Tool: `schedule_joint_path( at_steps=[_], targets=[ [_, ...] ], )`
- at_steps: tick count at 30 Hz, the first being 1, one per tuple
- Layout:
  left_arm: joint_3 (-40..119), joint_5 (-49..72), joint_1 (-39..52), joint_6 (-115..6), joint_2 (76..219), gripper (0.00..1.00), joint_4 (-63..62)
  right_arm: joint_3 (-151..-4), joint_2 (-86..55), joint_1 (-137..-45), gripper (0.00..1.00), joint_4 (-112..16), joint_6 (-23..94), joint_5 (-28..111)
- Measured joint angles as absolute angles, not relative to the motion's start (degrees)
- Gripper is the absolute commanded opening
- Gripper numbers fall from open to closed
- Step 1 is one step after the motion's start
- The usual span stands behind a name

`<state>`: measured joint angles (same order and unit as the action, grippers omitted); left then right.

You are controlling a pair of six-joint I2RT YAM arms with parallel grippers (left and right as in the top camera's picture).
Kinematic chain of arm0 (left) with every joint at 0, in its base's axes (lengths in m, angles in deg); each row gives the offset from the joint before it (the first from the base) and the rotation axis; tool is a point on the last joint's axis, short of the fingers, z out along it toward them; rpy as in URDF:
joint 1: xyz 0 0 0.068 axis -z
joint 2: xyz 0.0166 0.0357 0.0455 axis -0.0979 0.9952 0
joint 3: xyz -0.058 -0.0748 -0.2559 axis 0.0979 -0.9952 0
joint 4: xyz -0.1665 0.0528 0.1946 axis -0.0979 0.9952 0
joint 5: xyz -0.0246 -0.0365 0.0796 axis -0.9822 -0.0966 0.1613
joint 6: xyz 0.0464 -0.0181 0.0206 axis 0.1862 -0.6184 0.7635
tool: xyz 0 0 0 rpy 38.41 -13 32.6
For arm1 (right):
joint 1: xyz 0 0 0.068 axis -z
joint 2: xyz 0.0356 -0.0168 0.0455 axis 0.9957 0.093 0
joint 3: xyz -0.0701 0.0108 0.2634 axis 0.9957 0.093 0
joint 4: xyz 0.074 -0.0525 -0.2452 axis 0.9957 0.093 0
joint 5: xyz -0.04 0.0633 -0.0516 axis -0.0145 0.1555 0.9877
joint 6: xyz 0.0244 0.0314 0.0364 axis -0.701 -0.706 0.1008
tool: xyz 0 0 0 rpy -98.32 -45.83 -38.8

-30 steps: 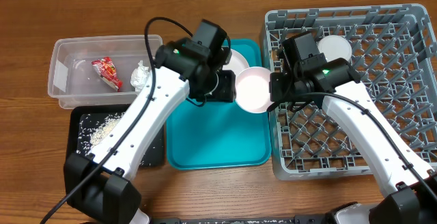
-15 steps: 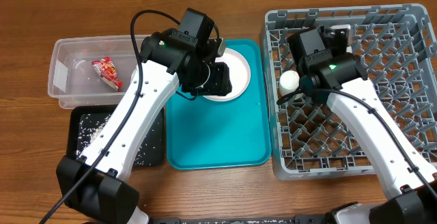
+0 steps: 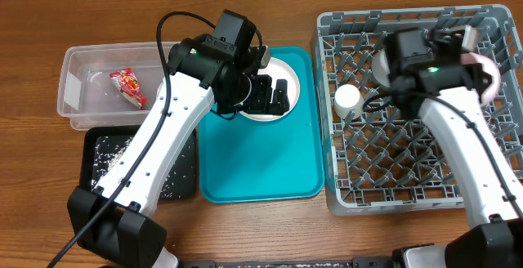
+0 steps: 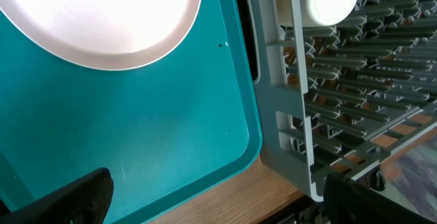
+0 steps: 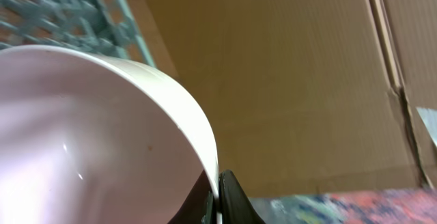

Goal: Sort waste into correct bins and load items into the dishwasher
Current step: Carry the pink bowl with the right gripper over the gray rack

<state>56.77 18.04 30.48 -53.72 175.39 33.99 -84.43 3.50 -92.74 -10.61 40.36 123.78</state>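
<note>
My left gripper (image 3: pixel 270 93) hangs open high above the large white plate (image 3: pixel 289 75) on the teal tray (image 3: pixel 253 170). In the left wrist view the plate (image 4: pixel 102 19) lies ahead and both fingertips (image 4: pixel 82 195) stand far apart with nothing between them. My right gripper (image 3: pixel 474 55) is shut on the rim of a white bowl (image 3: pixel 490 78), tilted on edge over the back right of the grey dishwasher rack (image 3: pixel 409 166). The right wrist view shows the bowl (image 5: pixel 89 135) pinched at its rim. A small white cup (image 3: pixel 347 98) rests in the rack's left side.
A clear tub (image 3: pixel 82 109) at the left holds the red wrapper (image 3: pixel 127 87). The black tray (image 3: pixel 184 174) in front of it carries rice scraps (image 3: pixel 114 158). Another white dish (image 3: pixel 381 65) shows in the rack behind the right arm. Cardboard (image 5: pixel 293 80) stands beyond the rack.
The right arm has carried the bowl from the tray's edge to the back right of the rack and tipped it on edge. The left gripper has opened wide over the plate.
</note>
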Motion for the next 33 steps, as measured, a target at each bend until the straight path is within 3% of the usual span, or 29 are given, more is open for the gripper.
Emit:
schedule_joint_path(
  at_steps=[8, 33],
  targets=[
    [56.77, 18.04, 30.48, -53.72, 175.39, 1.0, 33.99, -84.43, 3.5, -86.73, 0.04, -12.81, 44.79, 122.51],
    [56.77, 18.04, 30.48, -53.72, 175.39, 1.0, 33.99, -84.38, 13.9, -84.72, 0.04, -12.94, 46.52, 111.84]
  ],
)
